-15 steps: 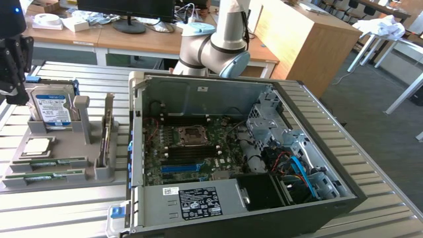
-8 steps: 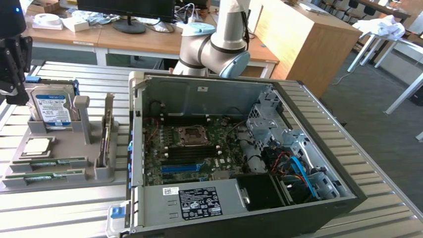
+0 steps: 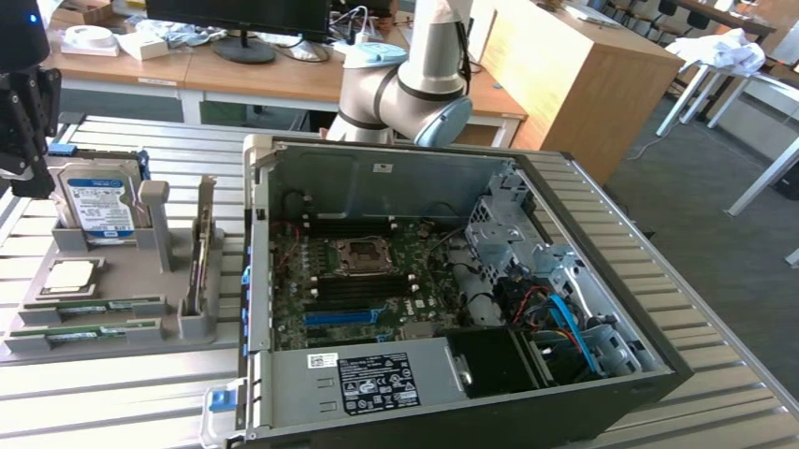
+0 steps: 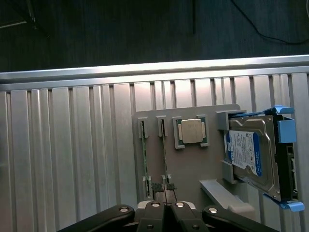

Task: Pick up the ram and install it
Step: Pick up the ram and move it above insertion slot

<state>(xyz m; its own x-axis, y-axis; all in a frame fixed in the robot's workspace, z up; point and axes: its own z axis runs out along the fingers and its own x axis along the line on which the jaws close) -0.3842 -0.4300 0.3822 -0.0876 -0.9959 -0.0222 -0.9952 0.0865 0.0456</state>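
Two ram sticks [image 3: 94, 307] untouched, jaws shut and empty.
My gripper [image 4: 164, 188] hangs above the grey tray [image 3: 125, 271], fingers pressed together; both sticks stand on edge there, at nine o'clock from the open case [image 3: 374, 178] in the exterior view.

The tabletop [image 4: 72, 159] is ribbed bare aluminium with a dull sheen. On it, the fixture tray [image 4: 188, 164] looks like matt grey plastic. The hard drive [image 4: 256, 145] has a brushed metal shell, a glossy paper label and a blue plastic bracket [image 4: 286, 130]. The processor [image 4: 191, 131] lid is satin silver metal. The end effector [image 4: 164, 187] is black with a slight gloss and bright screws. The computer case [image 3: 374, 182] is bare grey sheet metal inside.
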